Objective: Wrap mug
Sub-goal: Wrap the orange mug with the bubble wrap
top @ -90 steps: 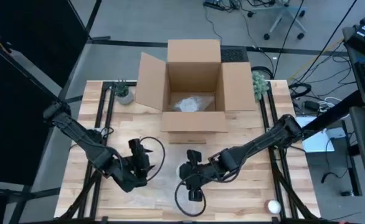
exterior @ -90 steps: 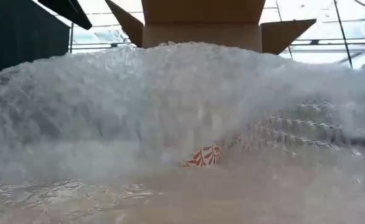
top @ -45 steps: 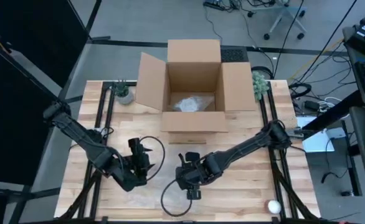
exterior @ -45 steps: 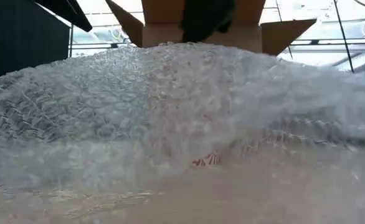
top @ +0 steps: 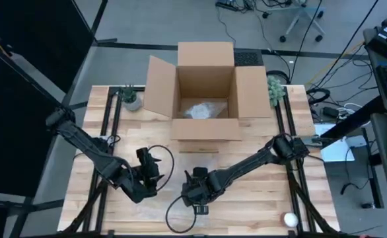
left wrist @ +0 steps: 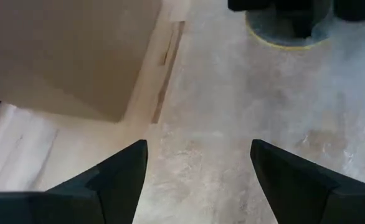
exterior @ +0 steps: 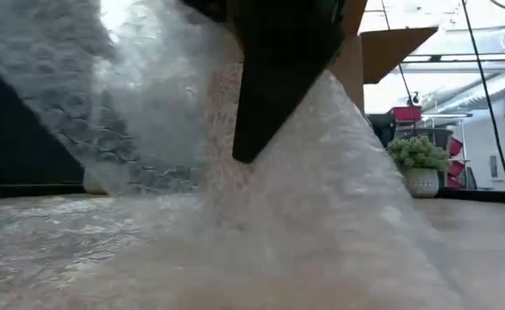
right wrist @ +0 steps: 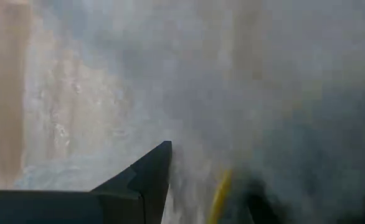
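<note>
Two tools low at counter [top: 259, 205] front. Right tool [top: 192, 192] pinches bubble wrap [exterior: 339, 215], lifts sheet edge. Left tool [top: 148, 173] at 9 o'clock, fingers spread, holding nothing. Mug hidden under wrap. Wrap light, floppy, slippery: grip edge. Mug likely fragile.
</note>
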Action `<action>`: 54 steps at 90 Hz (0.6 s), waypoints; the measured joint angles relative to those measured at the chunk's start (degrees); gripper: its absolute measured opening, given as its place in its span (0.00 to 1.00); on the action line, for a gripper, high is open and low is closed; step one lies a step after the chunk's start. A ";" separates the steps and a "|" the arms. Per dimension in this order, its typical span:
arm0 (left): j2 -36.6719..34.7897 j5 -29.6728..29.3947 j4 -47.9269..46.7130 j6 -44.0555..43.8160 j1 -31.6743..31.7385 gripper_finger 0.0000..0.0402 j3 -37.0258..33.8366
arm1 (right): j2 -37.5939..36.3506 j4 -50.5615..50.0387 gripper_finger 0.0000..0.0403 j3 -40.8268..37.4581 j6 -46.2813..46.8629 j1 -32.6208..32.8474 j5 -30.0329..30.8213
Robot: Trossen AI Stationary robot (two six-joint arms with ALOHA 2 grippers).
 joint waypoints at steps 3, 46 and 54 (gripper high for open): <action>0.00 -0.04 1.09 -0.42 0.00 0.68 -0.64 | 0.01 0.05 0.40 0.00 0.00 0.00 -0.01; 0.18 2.50 29.22 -0.07 0.82 0.68 -13.12 | 0.07 1.53 0.40 -0.11 0.00 0.00 -0.04; 1.81 3.20 35.02 3.47 2.11 0.68 -13.31 | 0.07 1.76 0.40 -0.11 -0.04 -0.04 -0.05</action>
